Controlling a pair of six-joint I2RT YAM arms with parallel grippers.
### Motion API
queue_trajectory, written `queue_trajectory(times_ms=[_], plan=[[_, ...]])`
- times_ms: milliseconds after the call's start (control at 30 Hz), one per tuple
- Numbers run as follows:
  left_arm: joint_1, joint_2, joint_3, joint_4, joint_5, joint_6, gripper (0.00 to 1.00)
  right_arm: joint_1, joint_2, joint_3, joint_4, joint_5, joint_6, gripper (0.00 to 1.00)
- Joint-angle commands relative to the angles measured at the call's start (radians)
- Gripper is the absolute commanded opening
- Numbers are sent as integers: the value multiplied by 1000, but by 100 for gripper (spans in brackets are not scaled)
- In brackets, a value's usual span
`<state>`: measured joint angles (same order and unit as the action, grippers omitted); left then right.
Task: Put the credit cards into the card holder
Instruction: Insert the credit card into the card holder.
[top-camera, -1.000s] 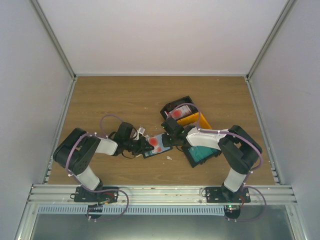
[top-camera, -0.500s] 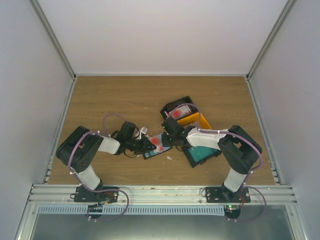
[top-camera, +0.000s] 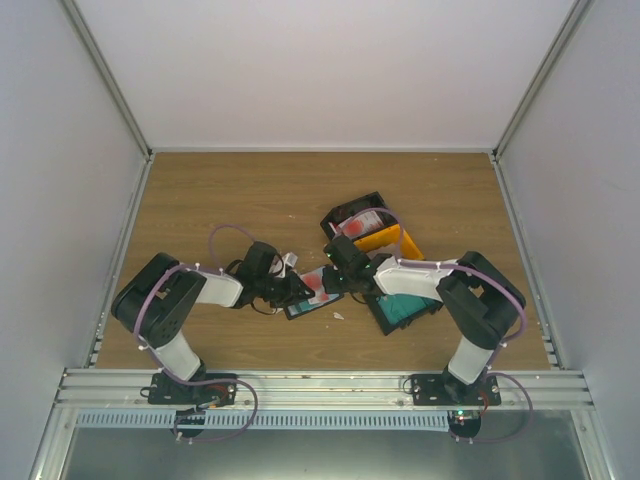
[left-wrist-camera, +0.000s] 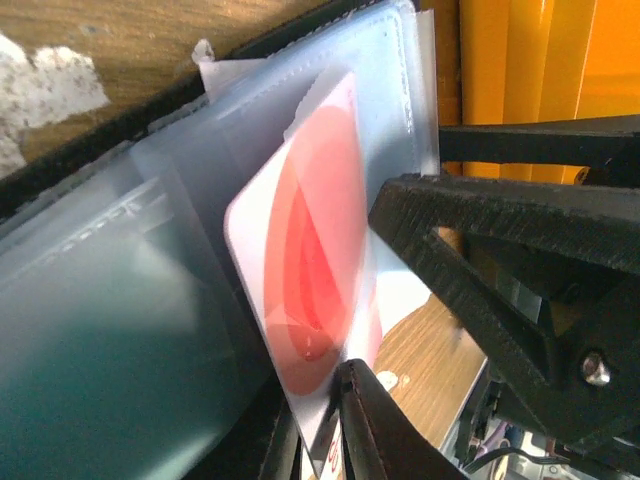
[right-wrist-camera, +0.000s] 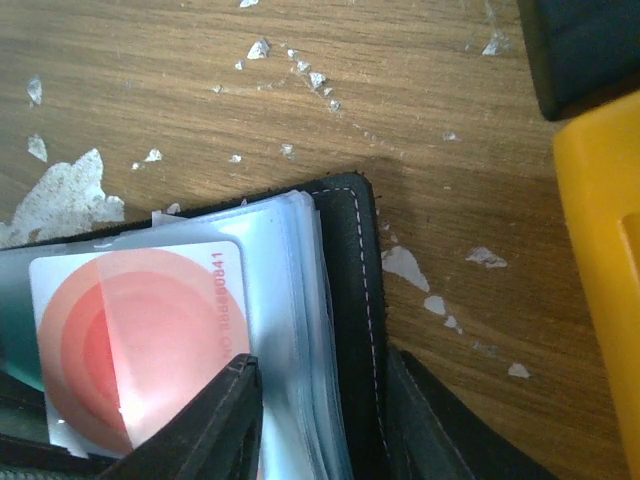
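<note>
Left claw (top-camera: 297, 289) open around credit card (right-wrist-camera: 140, 340), right claw (right-wrist-camera: 318, 425) astride card holder (right-wrist-camera: 348, 260), grip unclear, digits (right-wrist-camera: 220, 290) legible only right-wrist

The brown wooden table (top-camera: 220, 200) carries just a few things. The card holder (top-camera: 299, 306) lies open on it, about halfway between the left and right edges and closer to the near edge. Just right of the middle three trays sit close together: a black tray (top-camera: 355, 212) farthest back, an orange tray (top-camera: 392, 240) just beside it, and a second black tray (top-camera: 405, 308) nearest the near edge. Little white scraps (right-wrist-camera: 60, 200) dot the wood around the card holder
</note>
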<state>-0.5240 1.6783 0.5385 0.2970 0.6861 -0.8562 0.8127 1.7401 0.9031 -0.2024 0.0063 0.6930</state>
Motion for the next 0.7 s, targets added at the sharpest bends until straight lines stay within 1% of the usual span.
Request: queue_trajectory(times_ms=[0, 133, 300, 500, 667], plan=[[-18, -22, -1, -33, -47, 13, 18, 18, 28, -62, -41, -91, 28, 37], [-34, -18, 7, -40, -33, 25, 23, 19, -6, -77, -15, -125, 35, 45], [-69, -67, 21, -133, -74, 90, 32, 18, -26, -83, -13, -125, 52, 49], [-98, -137, 33, -269, -153, 124, 51, 16, -27, -92, -5, -126, 64, 50], [-103, -184, 31, -341, -180, 123, 65, 16, -32, -104, 18, -155, 61, 50]])
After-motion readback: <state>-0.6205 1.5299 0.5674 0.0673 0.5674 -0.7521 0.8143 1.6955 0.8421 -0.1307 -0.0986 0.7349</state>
